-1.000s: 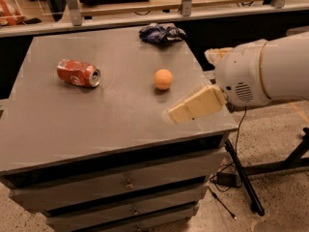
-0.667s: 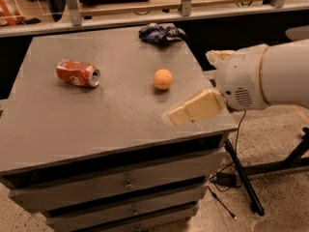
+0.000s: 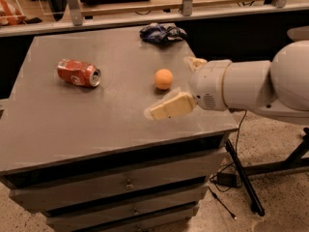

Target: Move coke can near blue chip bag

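The coke can (image 3: pixel 78 73), red and dented with a silver top, lies on its side at the left of the grey table (image 3: pixel 72 124). The blue chip bag (image 3: pixel 162 33), dark and crumpled, lies at the table's far edge, right of centre. My gripper (image 3: pixel 171 87) hovers over the table's right part, well to the right of the can and in front of the bag. It is open and empty. One cream finger (image 3: pixel 170 107) points left and the other (image 3: pixel 194 62) sits behind it.
An orange ball (image 3: pixel 163 79) rests on the table just beside the gripper, right of the can and in front of the bag. The table is a cabinet with drawers (image 3: pixel 120 185) in front. A rail (image 3: pixel 145 13) runs behind. A black stand leg and cables (image 3: pixel 244 178) are on the floor at right.
The arm has moved left and slightly forward over the table, bringing the gripper closer to the orange ball. The can, ball and bag have not moved.
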{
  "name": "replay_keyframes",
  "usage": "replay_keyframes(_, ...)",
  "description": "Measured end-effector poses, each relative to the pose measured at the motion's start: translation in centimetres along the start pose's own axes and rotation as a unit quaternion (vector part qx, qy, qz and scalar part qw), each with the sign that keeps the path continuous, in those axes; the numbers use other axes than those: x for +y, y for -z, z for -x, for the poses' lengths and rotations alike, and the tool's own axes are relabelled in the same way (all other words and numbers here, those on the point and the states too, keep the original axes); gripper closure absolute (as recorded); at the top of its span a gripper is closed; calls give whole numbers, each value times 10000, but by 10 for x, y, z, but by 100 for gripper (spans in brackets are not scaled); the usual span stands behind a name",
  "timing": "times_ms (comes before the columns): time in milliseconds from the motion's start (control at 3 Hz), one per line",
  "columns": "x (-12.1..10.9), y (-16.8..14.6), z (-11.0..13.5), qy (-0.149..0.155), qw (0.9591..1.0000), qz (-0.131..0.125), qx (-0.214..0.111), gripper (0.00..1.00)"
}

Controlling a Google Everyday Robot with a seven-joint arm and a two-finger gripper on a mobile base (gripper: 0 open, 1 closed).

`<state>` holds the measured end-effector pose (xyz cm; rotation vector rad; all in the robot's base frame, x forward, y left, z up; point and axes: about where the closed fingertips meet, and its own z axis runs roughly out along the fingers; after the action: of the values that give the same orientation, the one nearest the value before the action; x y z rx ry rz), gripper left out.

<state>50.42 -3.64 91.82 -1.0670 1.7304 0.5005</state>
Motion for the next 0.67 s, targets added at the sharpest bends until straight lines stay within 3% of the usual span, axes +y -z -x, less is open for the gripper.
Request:
replay_keyframes(333, -14, -35, -6, 19, 9998, 136, -142, 0)
replay_keyframes(667, -20, -75, 4, 189, 9989, 339, -256, 0)
